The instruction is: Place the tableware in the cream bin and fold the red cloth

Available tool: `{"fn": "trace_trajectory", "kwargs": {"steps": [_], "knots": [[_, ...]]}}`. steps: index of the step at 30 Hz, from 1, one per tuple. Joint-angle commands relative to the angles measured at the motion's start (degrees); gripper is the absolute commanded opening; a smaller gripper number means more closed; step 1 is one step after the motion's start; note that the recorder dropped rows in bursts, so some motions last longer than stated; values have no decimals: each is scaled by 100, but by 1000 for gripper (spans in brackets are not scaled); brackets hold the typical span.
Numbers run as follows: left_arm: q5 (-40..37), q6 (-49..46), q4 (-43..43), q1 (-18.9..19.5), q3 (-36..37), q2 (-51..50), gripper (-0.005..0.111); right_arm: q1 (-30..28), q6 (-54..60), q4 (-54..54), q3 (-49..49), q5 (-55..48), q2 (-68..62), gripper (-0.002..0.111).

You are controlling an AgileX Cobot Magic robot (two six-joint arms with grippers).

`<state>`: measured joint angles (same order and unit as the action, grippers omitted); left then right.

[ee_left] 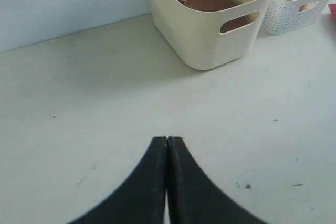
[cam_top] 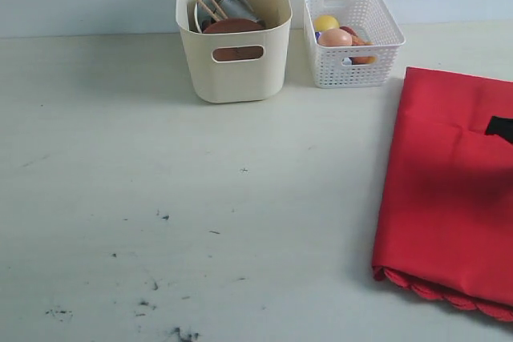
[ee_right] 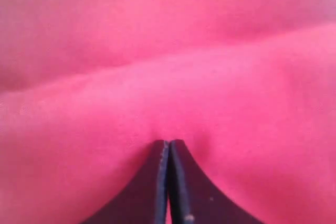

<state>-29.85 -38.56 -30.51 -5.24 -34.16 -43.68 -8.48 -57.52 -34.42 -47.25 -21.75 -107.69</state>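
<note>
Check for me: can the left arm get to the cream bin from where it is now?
Probably yes. Only bare table lies between the left hand and the cream bin. The hand is shut, so it must open before gripping.

The left and middle of the bench (cam_top: 160, 158) give you open room, with only dark smudges (cam_top: 180, 332) near the front edge. At the back, the cream bin (cam_top: 232, 70) and the white lattice basket (cam_top: 353, 70) stand tall with a narrow gap between them. The red cloth (cam_top: 449, 198) covers the right side, with the right claw (ee_right: 168, 141) pinched on it. Your left claw (ee_left: 167, 140), closed, has bare bench ahead.
</note>
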Motion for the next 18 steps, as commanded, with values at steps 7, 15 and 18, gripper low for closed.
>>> {"fn": "trace_trajectory", "kwargs": {"steps": [7,15,18], "knots": [[-116,25,145,8,18,46,1,-37,112,126,-2121,513,-1719,0],[-126,25,300,8,18,36,1,-127,736,420,-3301,-1803,-1037,0],[-102,25,337,8,18,36,1,-19,807,900,-2657,-1474,-636,0]]}}
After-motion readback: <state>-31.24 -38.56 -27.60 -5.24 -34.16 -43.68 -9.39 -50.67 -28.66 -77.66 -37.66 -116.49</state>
